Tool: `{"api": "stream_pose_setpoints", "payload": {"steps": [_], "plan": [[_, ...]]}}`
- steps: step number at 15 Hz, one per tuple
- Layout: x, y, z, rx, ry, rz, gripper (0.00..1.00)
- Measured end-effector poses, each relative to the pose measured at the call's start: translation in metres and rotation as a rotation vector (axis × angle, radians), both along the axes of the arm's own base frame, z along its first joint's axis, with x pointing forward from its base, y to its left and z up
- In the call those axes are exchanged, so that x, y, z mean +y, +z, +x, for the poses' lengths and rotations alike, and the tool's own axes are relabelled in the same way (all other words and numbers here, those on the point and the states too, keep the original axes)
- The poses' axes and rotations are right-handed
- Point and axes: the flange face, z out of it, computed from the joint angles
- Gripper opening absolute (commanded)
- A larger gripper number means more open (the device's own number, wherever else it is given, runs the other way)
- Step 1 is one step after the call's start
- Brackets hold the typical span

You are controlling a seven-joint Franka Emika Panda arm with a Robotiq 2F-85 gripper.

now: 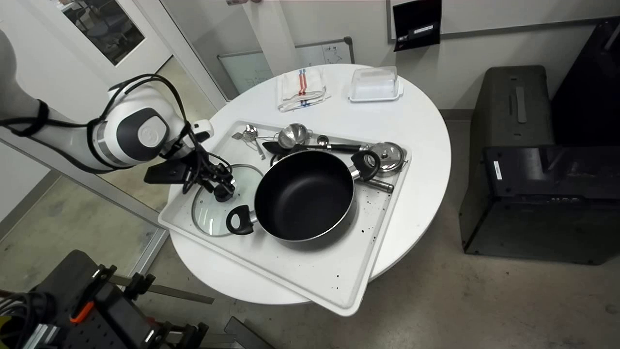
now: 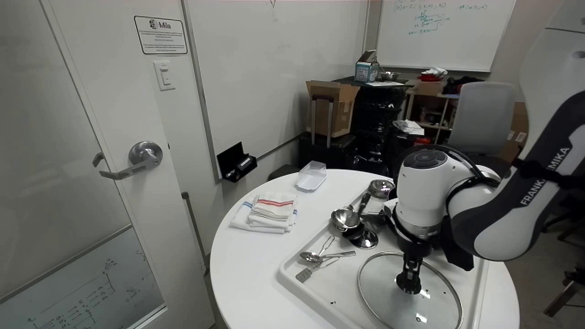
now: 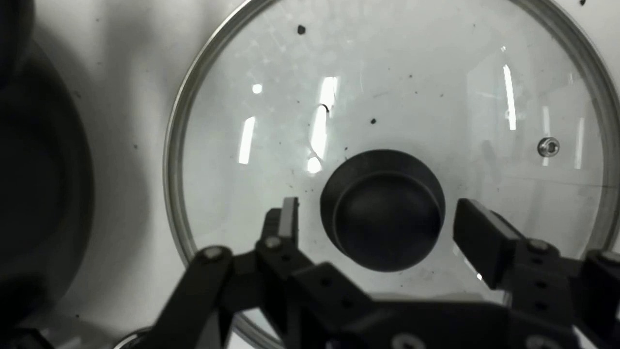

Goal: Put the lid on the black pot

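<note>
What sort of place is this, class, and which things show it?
Probably a lab or office room: a whiteboard carries handwriting, a grey chair stands in the background, and a robot arm hangs over a round table.

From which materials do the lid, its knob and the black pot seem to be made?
The lid looks like glossy glass, metal-rimmed: the tray shows through and reflections gleam. Its knob may be satin plastic, given its soft sheen. The black pot seems coated metal: matte inside, bright edge.
</note>
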Motion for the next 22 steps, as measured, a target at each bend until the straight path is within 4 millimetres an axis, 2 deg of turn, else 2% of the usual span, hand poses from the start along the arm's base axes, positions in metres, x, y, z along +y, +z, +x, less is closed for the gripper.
{"api": "stream_pose_setpoints", "payload": {"steps": [3,4,10,14,17,22], "plan": [[0.001,-0.003,0.000,0.003,-0.001,0.001,0.28],[0.001,-0.003,0.001,0.001,-0.002,0.002,0.26],[0.003,-0.001,0.002,-0.001,-0.002,0.007,0.26],[0.011,0.004,0.001,-0.004,0.008,0.020,0.26],[0.019,0.020,0.001,-0.019,0.017,0.036,0.26],[0.026,0.060,0.002,-0.059,0.025,0.064,0.26]]}}
